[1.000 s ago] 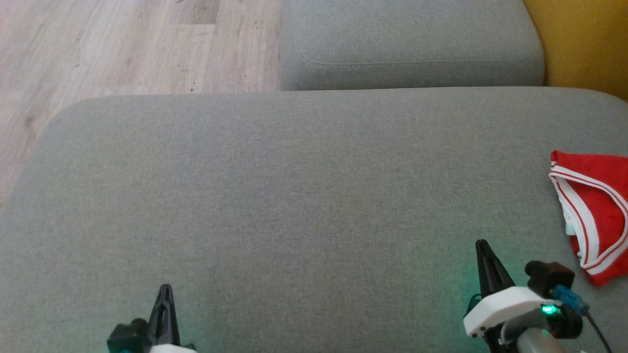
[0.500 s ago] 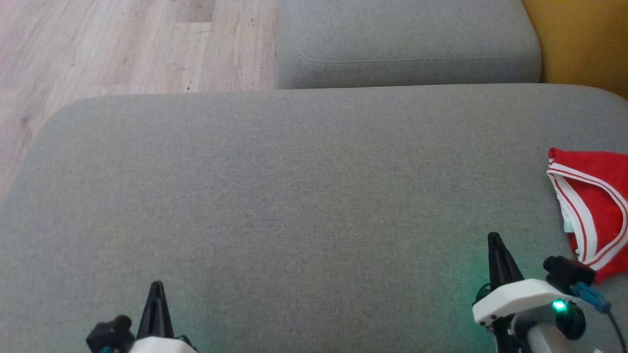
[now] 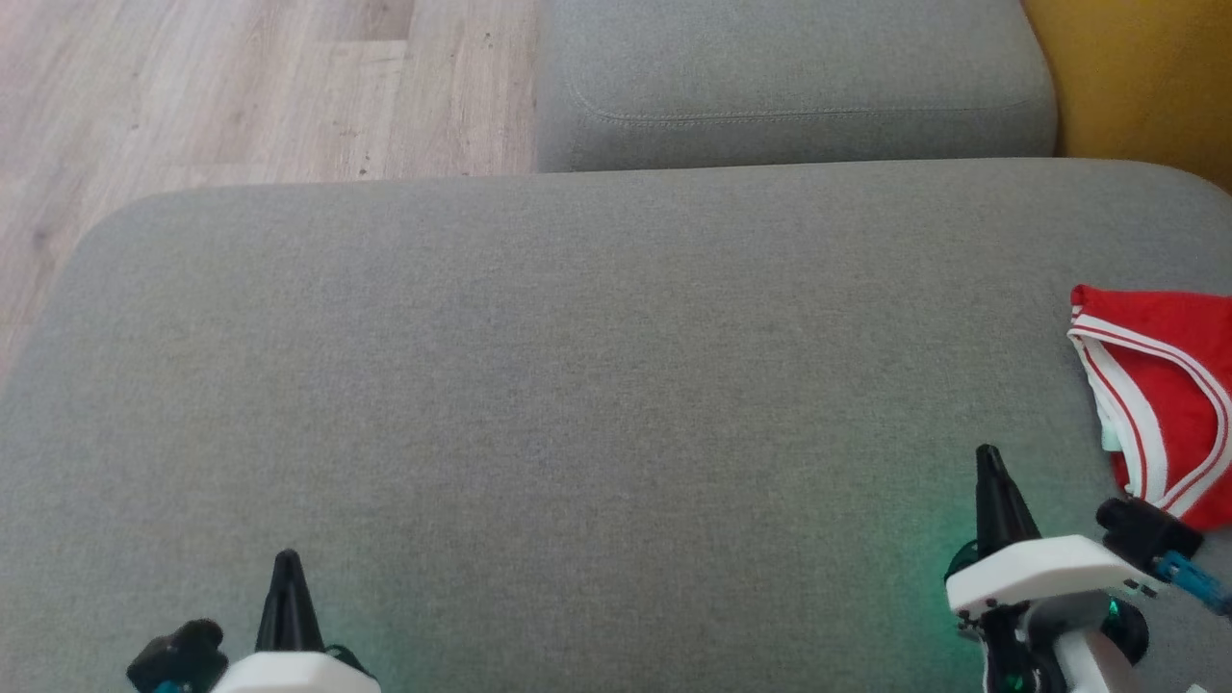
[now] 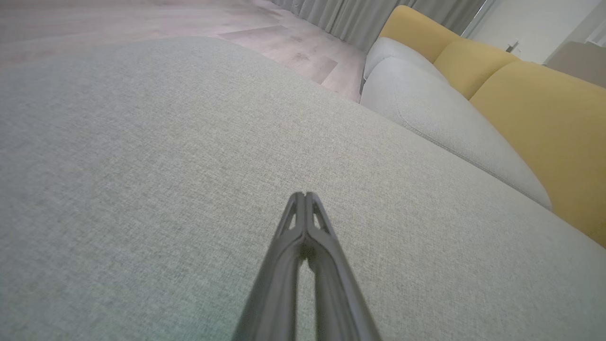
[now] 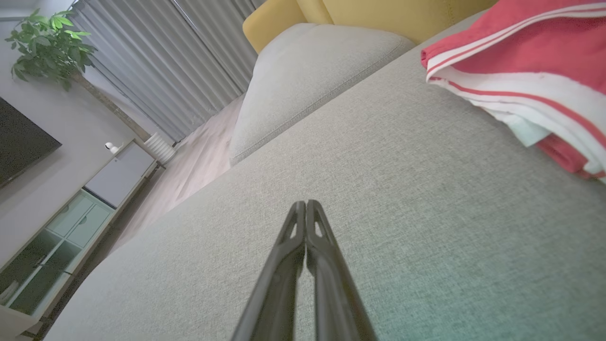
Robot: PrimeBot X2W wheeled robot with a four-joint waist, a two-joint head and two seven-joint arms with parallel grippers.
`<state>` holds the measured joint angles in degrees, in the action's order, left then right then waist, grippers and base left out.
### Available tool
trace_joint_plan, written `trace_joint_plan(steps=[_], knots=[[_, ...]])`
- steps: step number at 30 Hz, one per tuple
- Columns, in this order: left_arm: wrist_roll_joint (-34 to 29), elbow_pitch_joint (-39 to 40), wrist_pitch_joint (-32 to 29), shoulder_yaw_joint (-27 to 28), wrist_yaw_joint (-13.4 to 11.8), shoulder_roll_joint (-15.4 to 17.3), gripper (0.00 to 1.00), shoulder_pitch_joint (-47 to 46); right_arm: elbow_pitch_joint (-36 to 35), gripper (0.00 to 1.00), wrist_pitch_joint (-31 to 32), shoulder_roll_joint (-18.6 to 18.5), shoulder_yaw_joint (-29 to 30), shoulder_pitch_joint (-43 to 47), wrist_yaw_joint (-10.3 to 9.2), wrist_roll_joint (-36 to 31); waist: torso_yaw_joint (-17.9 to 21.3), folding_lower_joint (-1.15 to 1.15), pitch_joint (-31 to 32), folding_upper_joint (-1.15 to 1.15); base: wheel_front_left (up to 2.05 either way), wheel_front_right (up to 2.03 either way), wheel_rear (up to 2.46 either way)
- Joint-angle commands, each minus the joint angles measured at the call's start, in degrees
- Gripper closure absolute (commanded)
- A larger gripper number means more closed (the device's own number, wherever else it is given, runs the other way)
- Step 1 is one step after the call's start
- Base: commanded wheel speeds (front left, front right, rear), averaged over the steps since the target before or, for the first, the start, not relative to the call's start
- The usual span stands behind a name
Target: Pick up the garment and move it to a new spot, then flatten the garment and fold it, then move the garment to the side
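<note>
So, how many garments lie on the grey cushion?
1: a red garment with white trim, at the right edge of the cushion. Part is cut off, so more may be hidden.

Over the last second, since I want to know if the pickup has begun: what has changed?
The right gripper moved right and forward, nearer the red garment. The left gripper drifted left. The head camera shifted slightly too. Nothing was taken hold of: both grippers stayed shut, and the garment stayed put on the grey cushion.
</note>
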<state>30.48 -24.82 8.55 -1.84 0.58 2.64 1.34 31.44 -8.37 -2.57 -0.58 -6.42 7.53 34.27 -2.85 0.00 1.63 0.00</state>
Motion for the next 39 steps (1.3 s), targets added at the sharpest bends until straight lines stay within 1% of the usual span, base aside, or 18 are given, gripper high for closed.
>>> trace_joint_plan(steps=[1,29,39], knots=[[1.32,2.20,-0.19,1.11,0.42,0.11,1.00,-3.23,-2.38,1.00,0.28,-0.15,0.14,-2.16,-0.01,1.31,0.02,0.00,-0.02,0.00,0.00,0.00,0.00],[21.24,5.02,-5.10,3.51,2.56,0.15,1.00,-4.65,-7.34,1.00,5.09,-0.21,2.44,-1.37,-0.02,19.98,0.96,0.00,-0.61,0.00,0.00,0.00,0.00],[27.40,5.90,-6.62,4.25,3.23,0.16,1.00,-5.09,-8.88,1.00,6.58,-0.22,3.15,-1.12,-0.03,25.76,1.25,0.00,-0.79,0.00,0.00,0.00,0.00]])
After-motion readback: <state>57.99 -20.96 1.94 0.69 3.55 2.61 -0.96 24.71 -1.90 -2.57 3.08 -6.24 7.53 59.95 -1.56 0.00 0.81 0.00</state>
